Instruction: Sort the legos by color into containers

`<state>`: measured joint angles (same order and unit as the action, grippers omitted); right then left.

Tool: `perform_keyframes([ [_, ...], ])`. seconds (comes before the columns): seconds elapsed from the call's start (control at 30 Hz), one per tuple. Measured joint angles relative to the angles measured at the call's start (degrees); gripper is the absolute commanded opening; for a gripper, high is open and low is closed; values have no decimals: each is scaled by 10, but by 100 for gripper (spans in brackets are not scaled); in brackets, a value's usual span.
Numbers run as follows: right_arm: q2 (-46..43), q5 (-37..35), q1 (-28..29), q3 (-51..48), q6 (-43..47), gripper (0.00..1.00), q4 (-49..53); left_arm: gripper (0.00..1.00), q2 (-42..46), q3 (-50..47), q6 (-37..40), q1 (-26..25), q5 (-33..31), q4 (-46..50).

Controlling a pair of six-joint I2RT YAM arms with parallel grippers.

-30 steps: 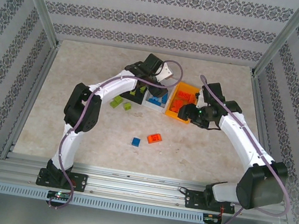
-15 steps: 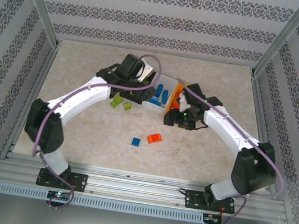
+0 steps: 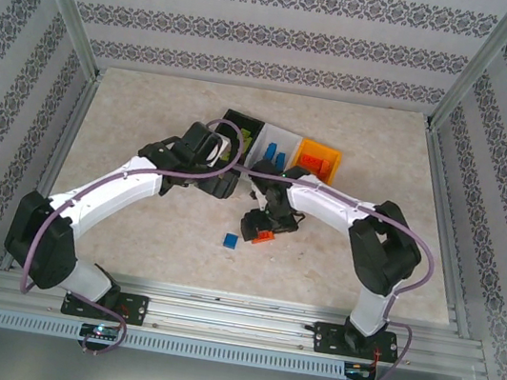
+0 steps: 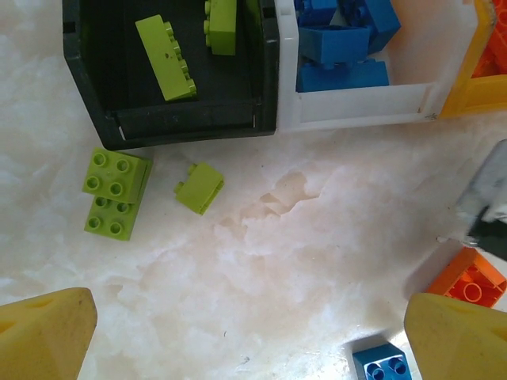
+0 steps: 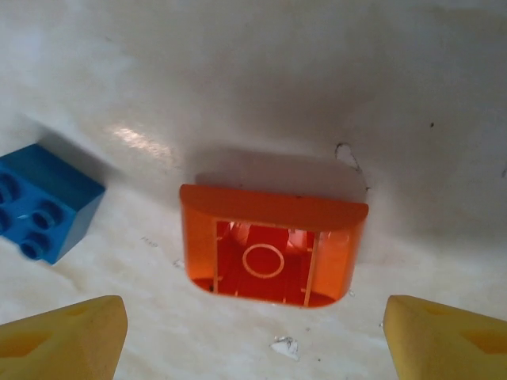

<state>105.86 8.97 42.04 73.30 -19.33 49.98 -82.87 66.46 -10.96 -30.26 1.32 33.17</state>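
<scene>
Right wrist: orange lego (image 5: 273,249) (underside showing)

Orange-yellow bin (image 4: 485,89) cut off at right edge, blue brick (image 4: 380,364) clipped at bottom

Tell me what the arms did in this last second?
The right gripper drew back from the orange bin and now hangs open over the orange brick; the left gripper backed off the white bin. The blue brick stayed put.
</scene>
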Motion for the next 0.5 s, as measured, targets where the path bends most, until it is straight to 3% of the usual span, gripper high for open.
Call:
perform_keyframes([
  [0.4, 61, -97, 40, 30, -29, 81, -3, 100, 34, -14, 10, 0, -1, 16],
  [0.5, 76, -101, 45, 37, -35, 74, -2, 100, 37, -14, 19, 0, -1, 26],
])
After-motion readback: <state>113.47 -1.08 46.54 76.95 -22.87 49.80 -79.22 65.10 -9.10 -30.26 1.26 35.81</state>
